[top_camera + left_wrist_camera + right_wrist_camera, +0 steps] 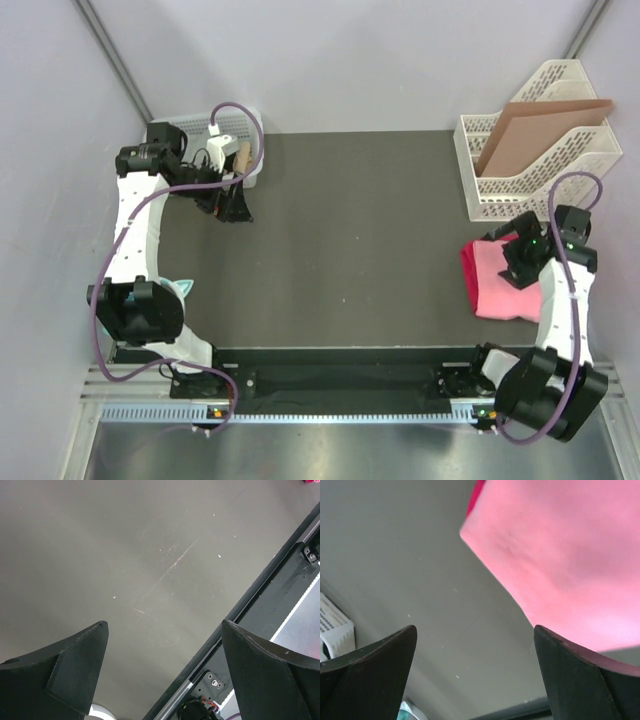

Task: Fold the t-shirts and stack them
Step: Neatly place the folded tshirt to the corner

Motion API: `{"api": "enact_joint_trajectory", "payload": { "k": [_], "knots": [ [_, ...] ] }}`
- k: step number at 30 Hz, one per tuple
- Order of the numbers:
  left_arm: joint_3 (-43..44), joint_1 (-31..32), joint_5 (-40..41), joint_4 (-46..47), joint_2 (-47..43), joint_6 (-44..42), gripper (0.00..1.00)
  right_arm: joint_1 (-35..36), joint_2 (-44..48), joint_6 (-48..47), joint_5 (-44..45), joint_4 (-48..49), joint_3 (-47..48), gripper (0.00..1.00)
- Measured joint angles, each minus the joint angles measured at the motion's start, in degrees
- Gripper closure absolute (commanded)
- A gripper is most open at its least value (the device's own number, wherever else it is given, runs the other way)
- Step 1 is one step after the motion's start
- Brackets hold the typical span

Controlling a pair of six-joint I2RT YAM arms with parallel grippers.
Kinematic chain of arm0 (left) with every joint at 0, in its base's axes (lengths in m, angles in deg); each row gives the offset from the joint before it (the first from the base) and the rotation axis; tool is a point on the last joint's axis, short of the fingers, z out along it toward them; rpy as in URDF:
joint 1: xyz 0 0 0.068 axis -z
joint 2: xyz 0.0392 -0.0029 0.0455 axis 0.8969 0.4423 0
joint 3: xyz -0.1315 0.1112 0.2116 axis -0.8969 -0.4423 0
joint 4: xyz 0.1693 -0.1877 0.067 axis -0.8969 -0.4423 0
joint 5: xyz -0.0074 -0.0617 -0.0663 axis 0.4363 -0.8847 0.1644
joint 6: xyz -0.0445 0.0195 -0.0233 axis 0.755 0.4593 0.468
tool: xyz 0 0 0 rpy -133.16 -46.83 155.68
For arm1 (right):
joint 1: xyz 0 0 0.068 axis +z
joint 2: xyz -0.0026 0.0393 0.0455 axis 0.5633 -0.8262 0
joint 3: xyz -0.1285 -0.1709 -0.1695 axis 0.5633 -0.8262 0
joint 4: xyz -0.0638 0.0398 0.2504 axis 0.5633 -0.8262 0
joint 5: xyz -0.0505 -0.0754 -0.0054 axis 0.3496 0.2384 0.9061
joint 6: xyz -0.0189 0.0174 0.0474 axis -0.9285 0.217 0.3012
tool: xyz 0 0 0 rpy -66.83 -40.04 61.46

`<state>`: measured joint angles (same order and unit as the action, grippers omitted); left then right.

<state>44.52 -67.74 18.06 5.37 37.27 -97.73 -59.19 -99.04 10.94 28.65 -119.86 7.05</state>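
Robotics laboratory cell. A left arm (135, 250) and a right arm (565, 300) are bolted to a metal rail (340, 412) along a dark worktop (350, 240), enclosed by plain grey panels (350, 60).

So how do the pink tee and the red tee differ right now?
The pink tee lies on top, largely in view; the red tee lies under it, only an edge showing. The pink tee is pale, the red tee darker. Both sit in one pile at the table's right side.
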Motion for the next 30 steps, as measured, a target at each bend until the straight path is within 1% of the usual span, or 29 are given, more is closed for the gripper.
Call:
{"api": "enact_joint_trajectory", "payload": {
  "k": [3,6,9,11,15,19,23,25,27,28,30],
  "knots": [
    [0.0,0.0,0.4,0.0,0.0,0.0,0.01,-0.2,-6.8,1.3,0.0,5.8,0.2,0.00],
    [0.0,0.0,1.3,0.0,0.0,0.0,0.01,-0.9,-18.0,1.9,-1.7,12.6,0.5,0.00],
    [-0.1,0.0,2.0,0.0,-0.2,-0.1,0.01,-1.2,-27.9,2.3,-4.0,16.9,0.6,0.00],
    [-1.0,0.0,2.6,0.0,-0.9,-0.2,0.01,-1.4,-32.6,2.7,-7.3,16.2,3.3,0.00],
    [-3.2,0.0,2.8,0.0,-2.3,-0.3,0.01,-1.6,-37.0,1.6,-10.1,13.5,7.4,0.00],
    [-4.7,0.0,2.8,-0.1,-2.5,-0.3,0.01,-1.4,-35.9,-0.1,-10.7,13.2,7.5,0.00],
    [-5.2,0.0,2.7,-0.2,-2.5,-0.3,0.01,-0.7,-30.8,-1.5,-10.0,13.5,7.2,0.00],
    [-5.5,0.0,2.5,-0.2,-2.6,-0.3,0.01,0.3,-25.6,-2.3,-9.6,13.7,7.3,0.00],
    [-6.1,0.0,2.6,-0.1,-3.0,-0.2,0.01,2.7,-19.0,-3.3,-9.3,13.8,8.1,0.00],
    [-6.7,0.0,2.6,0.0,-3.3,0.0,0.01,4.5,-16.0,-4.0,-9.2,14.0,9.0,0.00],
    [-8.6,0.0,2.6,0.2,-4.3,0.7,0.01,10.1,-10.9,-5.7,-8.7,14.3,11.7,0.00]
  ]
}}
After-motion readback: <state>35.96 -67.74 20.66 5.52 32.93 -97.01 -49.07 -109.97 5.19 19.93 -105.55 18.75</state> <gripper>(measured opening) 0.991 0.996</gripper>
